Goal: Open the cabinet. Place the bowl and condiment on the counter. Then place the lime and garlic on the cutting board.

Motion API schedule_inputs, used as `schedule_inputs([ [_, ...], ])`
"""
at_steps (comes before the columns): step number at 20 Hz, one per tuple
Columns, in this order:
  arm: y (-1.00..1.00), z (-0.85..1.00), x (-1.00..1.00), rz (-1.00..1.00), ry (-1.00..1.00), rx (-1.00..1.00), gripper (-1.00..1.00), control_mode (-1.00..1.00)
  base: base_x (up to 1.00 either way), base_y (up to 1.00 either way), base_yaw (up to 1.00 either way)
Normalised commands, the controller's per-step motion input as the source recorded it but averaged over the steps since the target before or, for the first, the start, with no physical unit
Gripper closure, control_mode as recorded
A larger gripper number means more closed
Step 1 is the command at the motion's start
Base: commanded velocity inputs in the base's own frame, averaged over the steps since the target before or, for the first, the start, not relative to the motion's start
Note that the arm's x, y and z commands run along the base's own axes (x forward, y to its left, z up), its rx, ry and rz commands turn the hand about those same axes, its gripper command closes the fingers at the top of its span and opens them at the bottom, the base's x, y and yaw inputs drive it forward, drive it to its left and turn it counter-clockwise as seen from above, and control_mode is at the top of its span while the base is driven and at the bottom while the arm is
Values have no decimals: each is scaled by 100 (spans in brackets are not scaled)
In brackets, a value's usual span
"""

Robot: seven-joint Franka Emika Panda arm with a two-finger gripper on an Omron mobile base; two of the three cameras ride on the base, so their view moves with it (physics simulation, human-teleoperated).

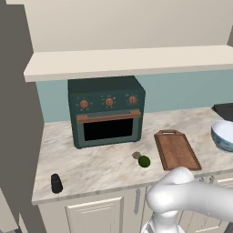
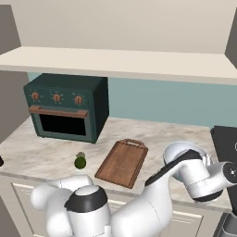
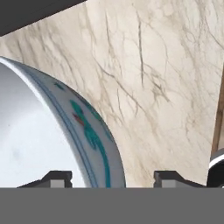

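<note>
Hand view: the gripper (image 3: 112,177) is seen with its two dark tips set wide apart, the rim of the bowl (image 3: 52,144) standing between them; whether the rim is touched by either tip cannot be told, so a hold on the bowl is not claimed. The bowl is judged to be resting on the counter (image 3: 153,78), so this step seems to be the release. It is best done by parting the jaws fully and lifting straight away from the rim, so that the bowl is not dragged or tipped.

The bowl is white inside, with a blue-lined rim and teal and red motifs outside. In the left base view it sits at the counter's right end, beyond the cutting board (image 1: 176,149). The condiment (image 1: 56,183) stands near the front left edge. The lime (image 1: 144,161) and garlic (image 1: 136,155) lie just beside the board, not yet on it.
</note>
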Motion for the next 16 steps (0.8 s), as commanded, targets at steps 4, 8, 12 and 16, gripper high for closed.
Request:
schedule_inputs([
  [4,13,0,7,0,0,0,-100,-100,0,0,0],
  [8,9,14,1,0,0,0,-100,-100,0,0,0],
  [12,1,46,0,0,0,0,-100,-100,0,0,0],
  [16,0,48,-11,0,-2,0,-100,-100,0,0,0],
])
